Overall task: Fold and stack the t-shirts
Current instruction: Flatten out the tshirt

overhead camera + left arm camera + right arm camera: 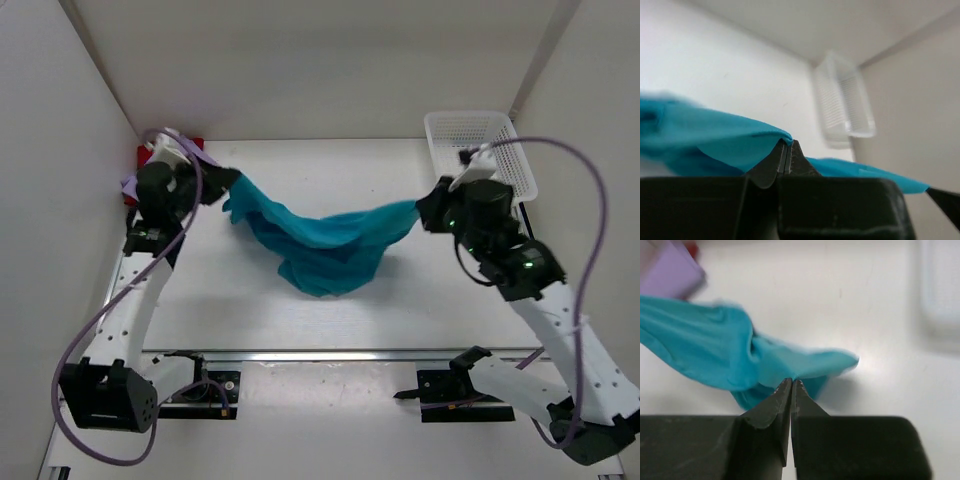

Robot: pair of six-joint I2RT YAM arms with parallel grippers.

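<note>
Teal blue-green cloth t-shirt (322,248) hangs slung between your two arms, out over the white table (300,325) to the side of the white plastic mesh basket (480,145). Its ends are lifted and its bunched middle sags down onto the table. Your left claw (226,190) is pinched shut on the end farthest from the basket; the left wrist view shows cloth caught right at the closed tips. Your right claw (420,213), just beside the basket, has its jaws closed on the other end, with teal fabric pinched at the tips in its own wrist view.

The deep red cloth t-shirt (146,155) and the pale lavender purple cloth t-shirt (129,187) sit together in the back corner opposite the basket, mostly hidden behind your left arm. You cannot tell from here how neatly they are folded, but they look set aside as a pile.

By that reckoning you are on the last shirt, at its start. It is crumpled, not spread, so you have yet to pull it flat, fold it and put it on that pile.
</note>
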